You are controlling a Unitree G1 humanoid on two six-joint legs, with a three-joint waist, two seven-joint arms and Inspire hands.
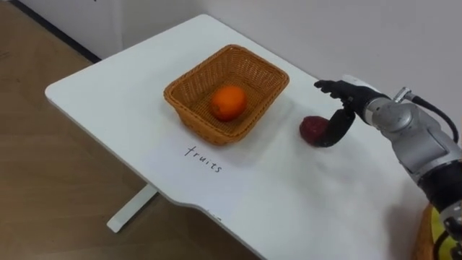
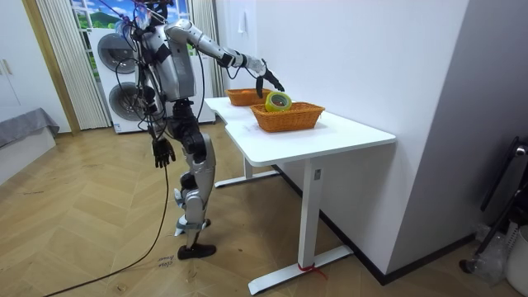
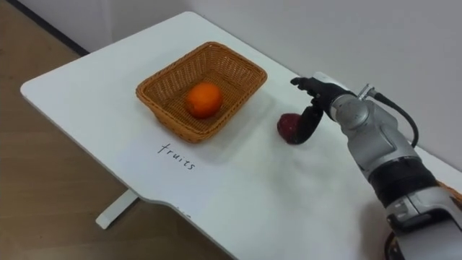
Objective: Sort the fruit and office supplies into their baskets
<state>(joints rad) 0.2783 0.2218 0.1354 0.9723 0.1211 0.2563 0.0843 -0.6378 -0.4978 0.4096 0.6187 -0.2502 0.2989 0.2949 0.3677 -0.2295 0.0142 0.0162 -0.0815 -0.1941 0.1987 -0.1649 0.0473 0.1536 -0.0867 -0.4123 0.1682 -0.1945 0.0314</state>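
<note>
An orange (image 1: 229,102) lies in the wicker basket (image 1: 216,68) that stands by the handwritten word "fruits" on the white table (image 1: 108,87). A dark red fruit (image 1: 312,130) rests on the tabletop just right of that basket. My right hand (image 1: 345,94) hovers over the fruit, open, with straight fingers above it and the thumb hooked down against its right side. My left hand (image 2: 163,152) hangs relaxed at my side. A second wicker basket (image 2: 289,118) on the table holds a yellow-green tape roll (image 2: 277,101).
In the room view I stand at the table's long side, my right arm stretched out over it. A wall runs along the table's far edge. The second basket's rim (image 1: 424,235) shows at the lower right corner. A washing machine (image 2: 115,70) stands behind me.
</note>
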